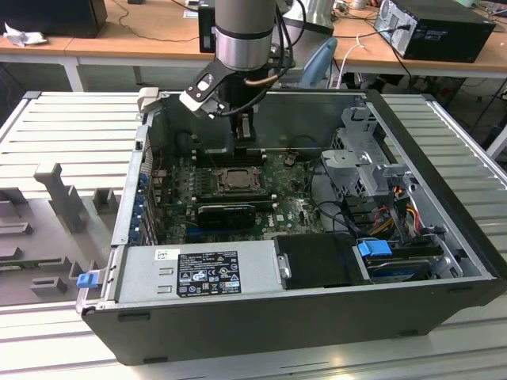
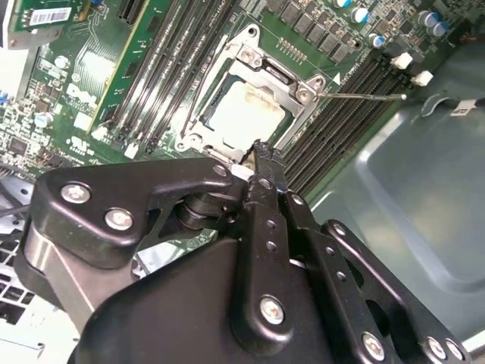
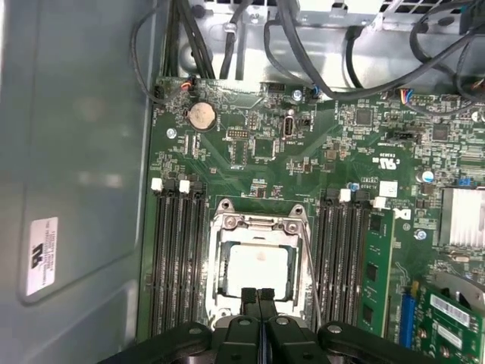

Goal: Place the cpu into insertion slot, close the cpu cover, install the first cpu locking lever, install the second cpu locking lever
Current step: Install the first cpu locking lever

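Note:
The cpu (image 3: 258, 267) lies flat in the insertion slot (image 3: 220, 274), its pale metal face showing through the window of the cpu cover (image 3: 258, 224). The silver cover frame (image 2: 261, 64) lies down flat over the socket. A thin metal lever rod (image 2: 364, 95) sticks out sideways from one socket corner. My gripper (image 3: 258, 297) is shut, its two black fingers pressed together with nothing between them, the tips at the edge of the cover frame. In the exterior view the gripper (image 1: 242, 147) hangs just above the socket (image 1: 235, 180) inside the open computer case.
Long black memory slots (image 3: 176, 258) flank the socket on both sides. A green card (image 3: 375, 265) stands in one. Cables (image 1: 348, 214), a drive cage (image 1: 364, 162) and the power supply (image 1: 198, 273) crowd the case. The case wall (image 3: 76, 152) is close by.

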Robot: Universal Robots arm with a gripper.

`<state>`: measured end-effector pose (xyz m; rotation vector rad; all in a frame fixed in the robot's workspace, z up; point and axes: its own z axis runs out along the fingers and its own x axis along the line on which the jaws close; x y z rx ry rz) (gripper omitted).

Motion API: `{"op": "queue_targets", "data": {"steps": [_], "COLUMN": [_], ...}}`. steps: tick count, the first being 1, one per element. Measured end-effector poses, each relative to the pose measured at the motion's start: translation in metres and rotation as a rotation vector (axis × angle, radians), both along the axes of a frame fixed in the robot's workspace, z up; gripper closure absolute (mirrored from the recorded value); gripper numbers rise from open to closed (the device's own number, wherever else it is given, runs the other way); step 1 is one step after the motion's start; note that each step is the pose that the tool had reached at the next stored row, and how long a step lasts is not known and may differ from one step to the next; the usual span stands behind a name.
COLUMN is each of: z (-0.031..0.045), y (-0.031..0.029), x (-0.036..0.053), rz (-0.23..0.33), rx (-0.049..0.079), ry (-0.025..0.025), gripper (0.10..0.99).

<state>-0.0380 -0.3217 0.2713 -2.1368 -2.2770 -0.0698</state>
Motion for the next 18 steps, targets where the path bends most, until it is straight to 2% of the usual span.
{"op": "queue_targets", "data": {"steps": [4, 8, 11, 18], "z": [0.0001, 0.0001, 0.0001, 0.0001], "y": [0.0, 0.0, 0.0, 0.0], "x": [-0.0001, 0.0, 0.0, 0.0], "rz": [0.051, 0.133, 0.174, 0.243], "rx": [0.0, 0.0, 0.0, 0.0], "ry": [0.0001, 0.0002, 0.0001, 0.0001], "gripper": [0.98, 0.98, 0.98, 0.98]}}
